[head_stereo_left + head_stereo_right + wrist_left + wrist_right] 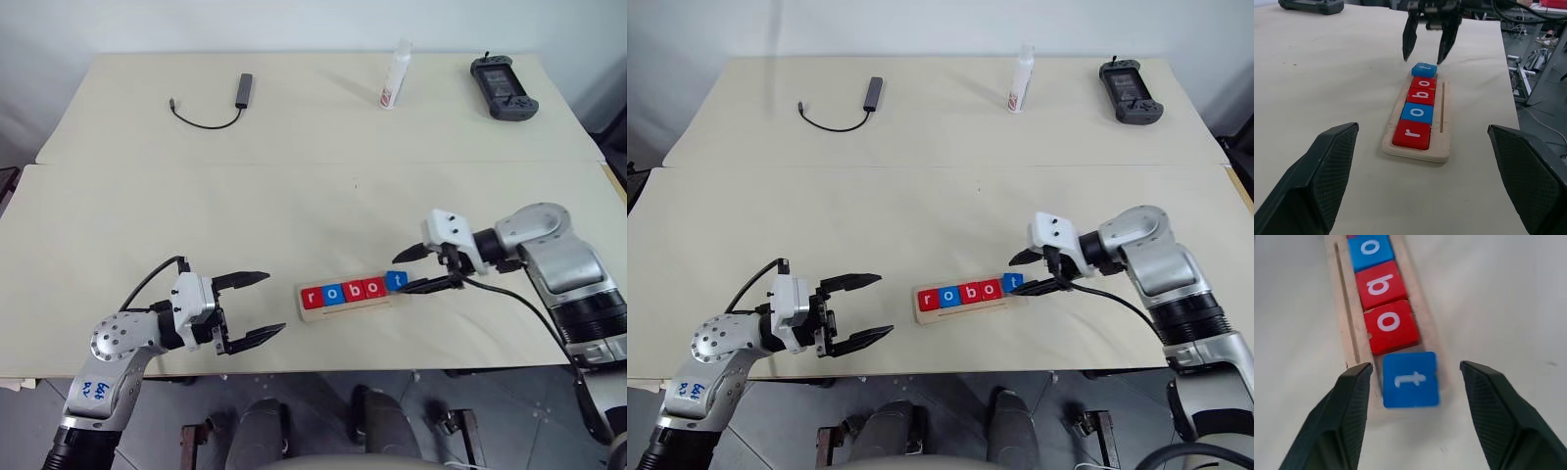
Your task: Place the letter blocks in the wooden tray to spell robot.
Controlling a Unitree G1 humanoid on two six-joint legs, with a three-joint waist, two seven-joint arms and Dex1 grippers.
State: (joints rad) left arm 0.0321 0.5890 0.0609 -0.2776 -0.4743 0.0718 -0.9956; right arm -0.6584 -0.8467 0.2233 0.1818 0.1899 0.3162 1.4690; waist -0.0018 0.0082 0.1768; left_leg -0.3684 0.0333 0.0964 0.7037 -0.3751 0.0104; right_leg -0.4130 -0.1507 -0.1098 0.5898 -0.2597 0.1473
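At the left, the left gripper (257,305) is held wide open and empty above the table (323,196). The wooden tray (1444,142) carries the letter blocks (343,293), the blue t (1410,379) seated askew. The right gripper (419,268) straddles it, jaws parted, holding nothing; the t could be knocked off during withdrawal.

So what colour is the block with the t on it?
Blue, with a white letter: the t block shows best in the right wrist view.

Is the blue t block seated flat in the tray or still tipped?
Tipped. The blue t block sits skewed, riding higher than the red o at the wooden tray end; the right gripper is open around it.
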